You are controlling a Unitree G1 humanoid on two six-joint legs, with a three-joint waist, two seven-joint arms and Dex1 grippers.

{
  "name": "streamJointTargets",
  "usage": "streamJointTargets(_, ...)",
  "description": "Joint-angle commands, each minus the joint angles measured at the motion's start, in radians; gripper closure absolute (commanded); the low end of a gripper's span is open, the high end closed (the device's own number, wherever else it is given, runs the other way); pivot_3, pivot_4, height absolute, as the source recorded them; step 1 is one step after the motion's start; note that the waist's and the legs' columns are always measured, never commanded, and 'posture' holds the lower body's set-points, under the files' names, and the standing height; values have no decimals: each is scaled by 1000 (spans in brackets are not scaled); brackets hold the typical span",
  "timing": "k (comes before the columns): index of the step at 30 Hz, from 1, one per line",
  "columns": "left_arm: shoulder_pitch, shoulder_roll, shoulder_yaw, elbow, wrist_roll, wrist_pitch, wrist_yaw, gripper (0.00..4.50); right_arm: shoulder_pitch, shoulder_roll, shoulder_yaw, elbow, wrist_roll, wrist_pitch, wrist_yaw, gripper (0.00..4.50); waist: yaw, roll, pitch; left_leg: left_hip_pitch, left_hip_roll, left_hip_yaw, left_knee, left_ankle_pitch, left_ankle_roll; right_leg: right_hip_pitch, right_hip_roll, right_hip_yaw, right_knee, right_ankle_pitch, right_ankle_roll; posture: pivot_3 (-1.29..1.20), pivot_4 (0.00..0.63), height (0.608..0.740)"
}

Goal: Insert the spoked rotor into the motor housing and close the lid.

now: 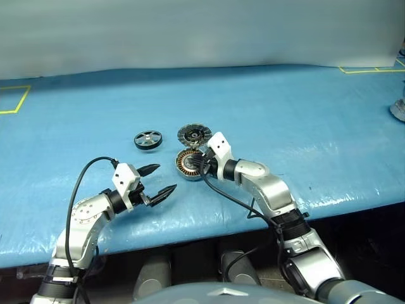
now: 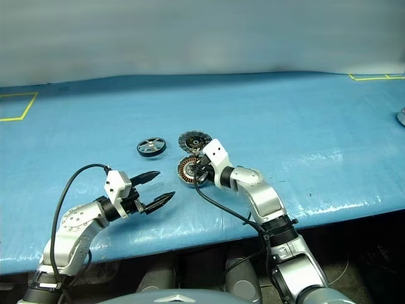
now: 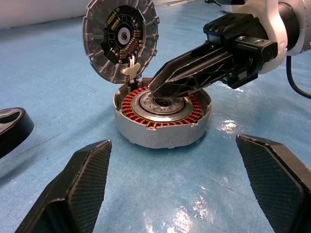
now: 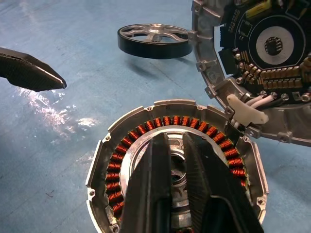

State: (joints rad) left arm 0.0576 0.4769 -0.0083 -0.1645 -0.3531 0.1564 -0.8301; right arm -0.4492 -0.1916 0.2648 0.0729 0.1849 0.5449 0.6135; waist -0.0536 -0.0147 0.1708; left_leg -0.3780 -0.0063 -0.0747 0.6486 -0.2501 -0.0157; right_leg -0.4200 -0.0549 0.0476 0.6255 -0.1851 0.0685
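Note:
The motor housing (image 1: 188,166) is a grey cup with copper windings, standing on the blue table. Its lid (image 1: 194,134) is hinged open and stands up at the far side, inner face (image 3: 120,39) showing. The spoked rotor (image 1: 147,140), black-rimmed, lies flat on the table to the left of the lid, apart from the housing. My right gripper (image 4: 172,141) is shut, its tips just over the housing's silver hub, with nothing seen between them. My left gripper (image 1: 166,177) is open, low over the table left of the housing and pointing at it, holding nothing.
Blue sheeting (image 1: 304,126) covers the table, whose front edge runs close under both arms. Yellow tape marks sit at the far left (image 1: 16,98) and far right (image 1: 370,68). A grey object (image 1: 398,109) stands at the right edge.

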Motion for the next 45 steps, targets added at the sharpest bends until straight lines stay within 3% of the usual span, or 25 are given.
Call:
streamJointTargets(1, -1, 4, 11, -17, 6, -27, 2, 0, -22, 11, -17, 8, -1, -27, -4, 4481, 0, 0, 0, 0, 0, 0, 0, 0, 0, 0, 0, 0, 0, 0, 0, 0, 150, 740)
streamJointTargets(11, 6, 7, 13, -18, 8, -33, 9, 0, -32, 11, 17, 86, -66, -32, -29, 4481, -1, 0, 0, 0, 0, 0, 0, 0, 0, 0, 0, 0, 0, 0, 0, 0, 150, 740)
streamJointTargets(22, -3, 3, 12, -4, 16, -38, 14, 0, 1, -1, 21, -16, -61, -3, -13, 4481, -2, 0, 0, 0, 0, 0, 0, 0, 0, 0, 0, 0, 0, 0, 0, 0, 150, 740)
streamJointTargets(36, -7, -1, 26, 1, 19, -51, 29, 0, 1, -3, 57, 41, -118, 8, -44, 4481, -6, 0, -1, 2, 0, 0, 0, 0, 0, 2, 0, 0, 0, 0, 0, 0, 150, 740)
streamJointTargets(45, -76, 7, 71, 11, -3, -1, 65, 0, 54, -2, -43, -242, 29, 34, 0, 4481, -3, 0, 0, -1, 0, -1, 0, 0, 0, 0, 0, 0, 0, 0, 0, 0, 150, 740)
